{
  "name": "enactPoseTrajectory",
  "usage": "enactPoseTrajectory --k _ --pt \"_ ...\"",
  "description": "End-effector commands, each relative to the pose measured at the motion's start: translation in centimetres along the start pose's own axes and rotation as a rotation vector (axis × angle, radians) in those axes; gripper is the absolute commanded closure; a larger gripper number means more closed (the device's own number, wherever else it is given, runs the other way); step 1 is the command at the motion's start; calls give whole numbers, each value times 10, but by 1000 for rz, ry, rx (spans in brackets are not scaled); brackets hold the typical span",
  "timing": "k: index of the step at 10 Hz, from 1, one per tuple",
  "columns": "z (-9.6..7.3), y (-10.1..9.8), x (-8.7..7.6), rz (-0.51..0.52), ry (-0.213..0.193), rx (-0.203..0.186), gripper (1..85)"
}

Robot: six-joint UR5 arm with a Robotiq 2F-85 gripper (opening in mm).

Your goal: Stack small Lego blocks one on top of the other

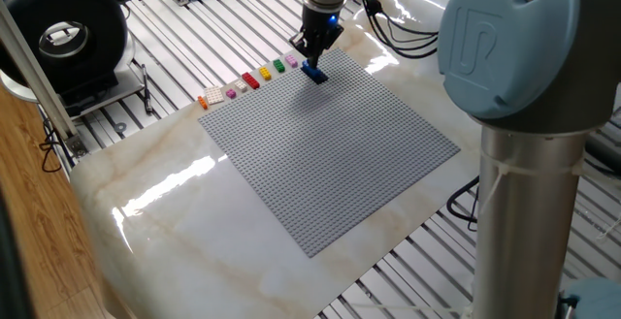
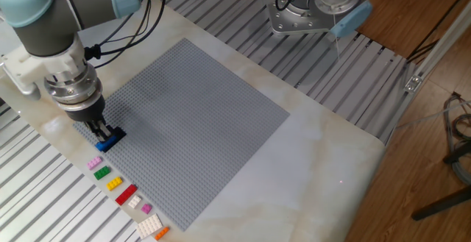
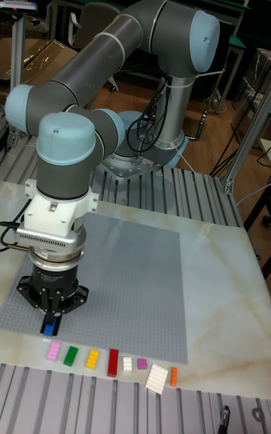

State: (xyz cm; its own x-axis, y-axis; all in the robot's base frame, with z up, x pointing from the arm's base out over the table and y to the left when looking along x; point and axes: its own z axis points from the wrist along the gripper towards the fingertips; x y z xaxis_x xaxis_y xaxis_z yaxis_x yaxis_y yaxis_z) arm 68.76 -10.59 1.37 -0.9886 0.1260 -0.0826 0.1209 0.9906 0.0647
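Hovering low at the edge of the grey baseplate (image 2: 199, 117), the gripper (image 2: 105, 134) has its two fingers clamped on the blue brick (image 2: 107, 143), which sits right at the plate's surface near the corner; whether a navy brick lies under it cannot be told from these views. From the tall fixed view, the same blue brick (image 3: 50, 327) peeks out just beneath the fingertips, with the gripper (image 3: 50, 320) pointing straight down and the big grey arm (image 3: 98, 65) curving up behind it. Off the plate, on the marble table (image 2: 324, 146), a row of loose pieces lines up along the plate's near edge: the pink brick (image 3: 53, 352) just beside the gripper, then the green brick (image 3: 71, 356), the yellow brick (image 3: 92, 359), the long red brick (image 3: 114, 362), a small white piece (image 3: 127, 364), a second small pink piece (image 3: 142, 364), a larger white block (image 3: 157, 378), and the orange brick (image 3: 173, 376) at the far end. In one fixed view the row runs diagonally, pink brick nearest the gripper (image 1: 311, 59), orange brick (image 1: 205, 101) farthest, and the blue brick (image 1: 313, 72) sits at the fingertips just inside the plate's edge. All the row pieces lie flat and apart from each other, none stacked.
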Motion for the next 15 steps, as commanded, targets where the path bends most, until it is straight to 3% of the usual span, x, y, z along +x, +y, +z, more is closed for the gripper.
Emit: enactPoseTrajectory --k 1,3,8,11,13,15 --pt "1 8 7 24 -3 -2 847" --pt "1 7 3 16 -10 -19 847" --pt "0 -1 -2 3 -12 -10 847" --pt "-8 -11 7 -7 16 26 847" --pt "-20 -21 21 5 88 89 847" --pt "-25 -19 20 8 105 121 847"
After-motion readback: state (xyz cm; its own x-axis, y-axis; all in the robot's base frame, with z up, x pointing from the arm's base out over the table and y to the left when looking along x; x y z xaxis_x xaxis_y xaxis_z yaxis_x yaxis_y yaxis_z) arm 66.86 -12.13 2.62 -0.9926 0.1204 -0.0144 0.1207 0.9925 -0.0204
